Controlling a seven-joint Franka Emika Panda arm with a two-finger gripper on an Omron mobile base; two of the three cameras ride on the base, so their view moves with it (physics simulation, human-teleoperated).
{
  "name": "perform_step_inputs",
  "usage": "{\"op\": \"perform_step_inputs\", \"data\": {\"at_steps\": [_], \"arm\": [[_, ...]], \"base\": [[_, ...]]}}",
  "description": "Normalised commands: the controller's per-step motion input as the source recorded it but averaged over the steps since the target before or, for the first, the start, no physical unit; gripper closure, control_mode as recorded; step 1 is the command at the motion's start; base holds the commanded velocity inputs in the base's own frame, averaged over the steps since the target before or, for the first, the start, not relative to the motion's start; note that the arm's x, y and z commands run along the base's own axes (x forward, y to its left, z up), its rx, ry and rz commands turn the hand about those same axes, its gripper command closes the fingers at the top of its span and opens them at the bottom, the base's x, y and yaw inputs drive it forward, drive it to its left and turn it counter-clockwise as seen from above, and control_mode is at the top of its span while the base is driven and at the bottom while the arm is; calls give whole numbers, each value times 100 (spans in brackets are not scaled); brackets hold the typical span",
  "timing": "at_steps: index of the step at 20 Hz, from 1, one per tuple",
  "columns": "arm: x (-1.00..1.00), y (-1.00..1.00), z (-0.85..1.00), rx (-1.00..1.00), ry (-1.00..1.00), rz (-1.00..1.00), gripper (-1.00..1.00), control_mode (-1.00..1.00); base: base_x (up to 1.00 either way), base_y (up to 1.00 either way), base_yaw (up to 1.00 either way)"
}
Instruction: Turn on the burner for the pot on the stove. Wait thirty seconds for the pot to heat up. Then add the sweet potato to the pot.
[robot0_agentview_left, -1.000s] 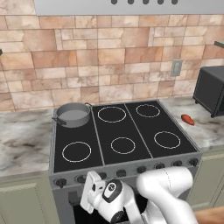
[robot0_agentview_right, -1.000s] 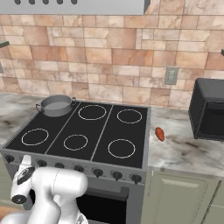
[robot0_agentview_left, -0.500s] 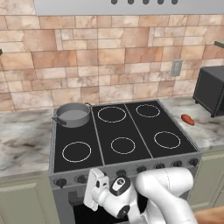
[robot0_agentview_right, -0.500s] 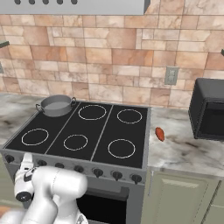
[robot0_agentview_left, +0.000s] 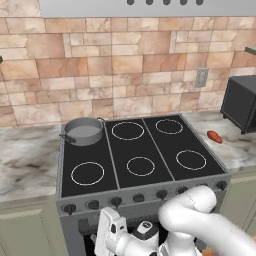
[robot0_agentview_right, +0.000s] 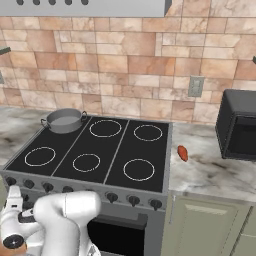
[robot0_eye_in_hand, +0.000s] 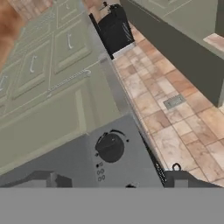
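My gripper (robot0_eye_in_hand: 109, 186) hangs spread wide and empty, just short of a black knob (robot0_eye_in_hand: 109, 147) on the stove (robot0_agentview_left: 150, 192) front. The pot (robot0_agentview_left: 83, 131) sits on the cooktop's far left burner. The sweet potato (robot0_agentview_left: 214, 136) lies on the counter right of the stove.

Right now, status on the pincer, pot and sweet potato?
Pincer open, empty, low at the stove front by a knob. Pot on back-left burner. Sweet potato on right counter, untouched. Nothing in the way.
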Motion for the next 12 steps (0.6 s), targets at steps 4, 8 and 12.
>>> {"op": "perform_step_inputs", "data": {"at_steps": [4,8,12], "arm": [[-29,0,100,0,4,-12,-100,-100],[-26,0,100,1,25,-18,-100,-100],[-25,-25,100,7,46,-19,-100,-100]], "base": [[0,0,0],[0,0,0],[0,0,0]]}}
